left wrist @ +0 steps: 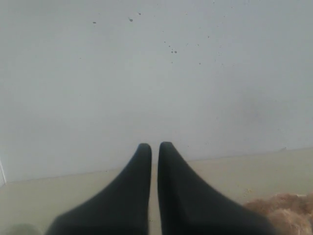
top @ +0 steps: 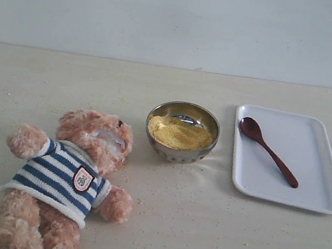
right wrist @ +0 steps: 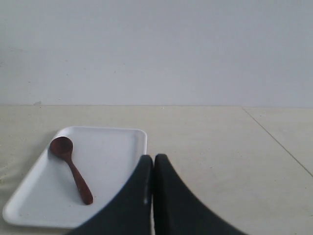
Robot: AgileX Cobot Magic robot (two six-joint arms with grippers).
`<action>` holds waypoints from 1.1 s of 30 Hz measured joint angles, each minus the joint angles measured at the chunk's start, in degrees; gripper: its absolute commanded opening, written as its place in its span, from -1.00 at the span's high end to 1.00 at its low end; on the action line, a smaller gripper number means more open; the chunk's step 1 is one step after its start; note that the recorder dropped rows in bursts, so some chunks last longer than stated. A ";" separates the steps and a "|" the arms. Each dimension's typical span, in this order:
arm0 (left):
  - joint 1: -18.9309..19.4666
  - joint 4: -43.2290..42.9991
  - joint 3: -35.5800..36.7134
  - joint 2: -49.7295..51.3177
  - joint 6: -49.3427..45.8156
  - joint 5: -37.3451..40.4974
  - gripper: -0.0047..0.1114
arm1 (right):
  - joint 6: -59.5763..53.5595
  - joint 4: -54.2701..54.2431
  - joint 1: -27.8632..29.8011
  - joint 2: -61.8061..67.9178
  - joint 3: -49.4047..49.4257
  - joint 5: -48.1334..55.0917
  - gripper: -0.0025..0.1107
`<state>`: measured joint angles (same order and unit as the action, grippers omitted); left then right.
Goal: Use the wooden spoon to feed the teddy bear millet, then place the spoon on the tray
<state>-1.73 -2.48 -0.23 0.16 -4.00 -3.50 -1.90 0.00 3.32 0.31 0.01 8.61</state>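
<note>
Teddy bear [top: 62, 184] at the lower left of the exterior view, flat on its back on the pale table [top: 230, 236], head tipped toward the middle, arms flung out, navy-and-white shirt and shield badge facing up. Near its head, but apart from it, steel bowl [top: 179, 155] with millet [top: 178, 133] heaped inside, below the rim. Around bear and bowl, loose grains [top: 141, 203] dotted over the table. Right of the bowl, close but not touching, white tray [top: 312, 160]. On the tray's left half, wooden spoon [top: 269, 152], lying flat and diagonal, oval bowl toward the back wall [top: 182, 20], handle tip toward the front edge; held by nothing.

Same spoon [right wrist: 73, 169] and tray [right wrist: 112, 156] in the right wrist view, beyond the right gripper [right wrist: 153, 157]: black jaws pressed together tip to tip, pinching nothing. Left gripper [left wrist: 154, 145] in the left wrist view likewise closed, only a hairline slit between the tips, empty, pointed at the pale wall, with a tuft of bear fur [left wrist: 288, 210] off to one side.
</note>
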 measured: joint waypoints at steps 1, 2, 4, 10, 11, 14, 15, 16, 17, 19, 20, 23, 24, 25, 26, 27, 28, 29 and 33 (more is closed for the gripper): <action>0.00 0.75 0.00 0.00 -1.15 0.00 0.83 | 0.00 0.00 0.00 0.00 0.00 0.00 0.96; 0.00 0.86 0.00 0.00 -1.43 0.00 0.83 | 0.00 0.00 0.00 0.00 0.00 0.00 0.96; 0.00 0.99 0.00 0.00 -1.67 0.00 0.83 | 0.00 0.00 0.00 0.00 0.00 0.00 0.96; 0.00 1.21 0.00 0.00 -2.00 0.00 0.83 | 0.00 0.00 0.00 0.00 0.00 0.00 0.96; 0.00 1.21 0.00 0.00 -2.00 0.00 0.83 | 0.00 0.00 0.00 0.00 0.00 0.00 0.96; 0.00 1.21 0.00 0.00 -2.00 0.00 0.83 | 0.00 0.00 0.00 0.00 0.00 0.00 0.96; 0.00 1.21 0.00 0.00 -2.00 0.00 0.83 | 0.00 0.00 0.00 0.00 0.00 0.00 0.96; 0.00 1.21 0.00 0.00 -2.00 0.00 0.83 | 0.00 0.00 0.00 0.00 0.00 0.00 0.96; 0.00 1.21 0.00 0.00 -2.00 0.00 0.83 | 0.00 0.00 0.00 0.00 0.00 0.00 0.96; 0.00 1.21 0.00 0.00 -2.00 0.00 0.83 | 0.00 0.00 0.00 0.00 0.00 0.00 0.96; 0.00 1.21 0.00 0.00 -2.00 0.00 0.83 | 0.00 0.00 0.00 0.00 0.00 0.00 0.96; 0.00 1.21 0.00 0.00 -2.00 0.00 0.83 | 0.00 0.00 0.00 0.00 0.00 0.00 0.96; 0.00 1.21 0.00 0.00 -2.00 0.00 0.83 | 0.00 0.00 0.00 0.00 0.00 0.00 0.96; 0.00 1.21 0.00 0.00 -2.00 0.00 0.83 | 0.00 0.00 0.00 0.00 0.00 0.00 0.96; 0.00 1.21 0.00 0.00 -2.00 0.00 0.83 | 0.00 0.00 0.00 0.00 0.00 0.00 0.96; 0.00 1.21 0.00 0.00 -2.00 0.00 0.83 | 0.00 0.00 0.00 0.00 0.00 0.00 0.96; 0.00 1.21 0.00 0.00 -2.00 0.00 0.83 | 0.00 0.00 0.00 0.00 0.00 0.00 0.96; 0.00 1.21 0.00 0.00 -2.00 0.00 0.83 | 0.00 0.00 0.00 0.00 0.00 0.00 0.96; 0.00 1.21 0.00 0.00 -2.10 0.00 0.83 | 0.00 0.00 0.00 0.00 0.00 0.00 0.96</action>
<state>-1.73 -1.27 -0.23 0.16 -6.09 -3.50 -1.90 0.00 3.32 0.31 0.01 8.61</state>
